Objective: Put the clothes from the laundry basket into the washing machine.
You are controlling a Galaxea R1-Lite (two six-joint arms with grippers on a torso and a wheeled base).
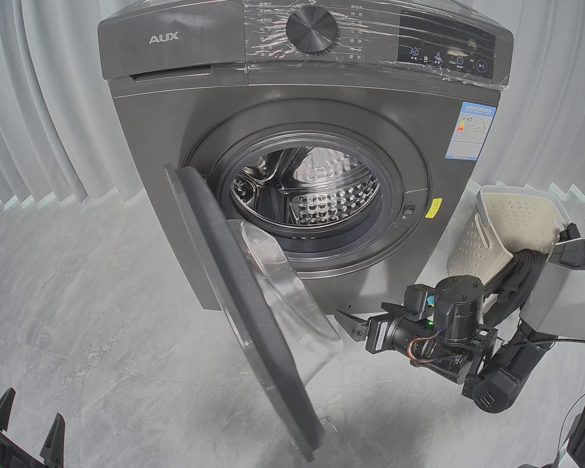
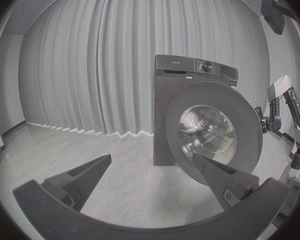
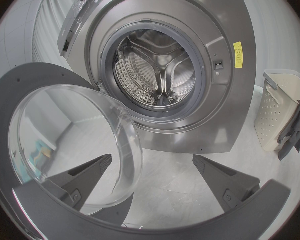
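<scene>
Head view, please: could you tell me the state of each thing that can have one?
Grey front-loading washing machine door, swung wide open.
Cream perforated plastic laundry basket, standing upright.
Dark clothes, hanging over the basket's rim.
Left hand, open, empty.
Right hand, open, empty.

The washing machine (image 1: 292, 105) fills the centre and top of the head view. Its door (image 1: 240, 307) is swung out toward lower centre, left of the drum (image 1: 305, 190) opening. The laundry basket (image 1: 507, 235) stands on the floor (image 1: 78, 307) at the right edge, just beside the machine, with clothes (image 3: 295, 130) draped over its rim. The right pincer (image 1: 370, 318) sits between door and basket, and the left pincer (image 1: 31, 414) is in the lower left corner.
</scene>
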